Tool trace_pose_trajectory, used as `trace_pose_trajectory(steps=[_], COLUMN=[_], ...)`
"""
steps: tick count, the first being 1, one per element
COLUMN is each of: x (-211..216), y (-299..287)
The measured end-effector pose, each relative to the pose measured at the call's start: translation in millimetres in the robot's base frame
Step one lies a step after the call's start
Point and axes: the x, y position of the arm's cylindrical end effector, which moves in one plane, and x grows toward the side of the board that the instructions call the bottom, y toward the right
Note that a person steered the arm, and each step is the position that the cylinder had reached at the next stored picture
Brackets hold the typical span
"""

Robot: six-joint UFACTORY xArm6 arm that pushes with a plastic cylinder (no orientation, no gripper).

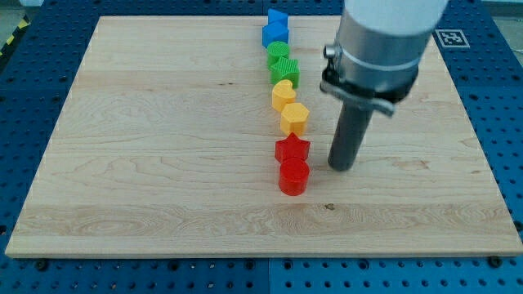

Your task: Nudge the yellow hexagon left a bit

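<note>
The yellow hexagon [295,118] sits in a near-vertical chain of blocks at the middle of the wooden board [147,147]. Just above it is a yellow heart-like block [283,95]. Below it are a red star [292,149] and a red cylinder [293,177]. My tip [341,167] rests on the board to the right of the red star, lower right of the yellow hexagon, with a gap between it and the blocks.
Higher in the chain are two green blocks [284,72], [278,52] and two blue blocks [276,34], [277,17]. The arm's grey body [380,41] hangs over the board's upper right. A blue pegboard surface [498,73] surrounds the board.
</note>
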Motion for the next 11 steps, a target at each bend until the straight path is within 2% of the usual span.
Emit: trace_pose_trajectory(steps=[1, 11], x=[-43.7, -49.5], y=[0.0, -30.3])
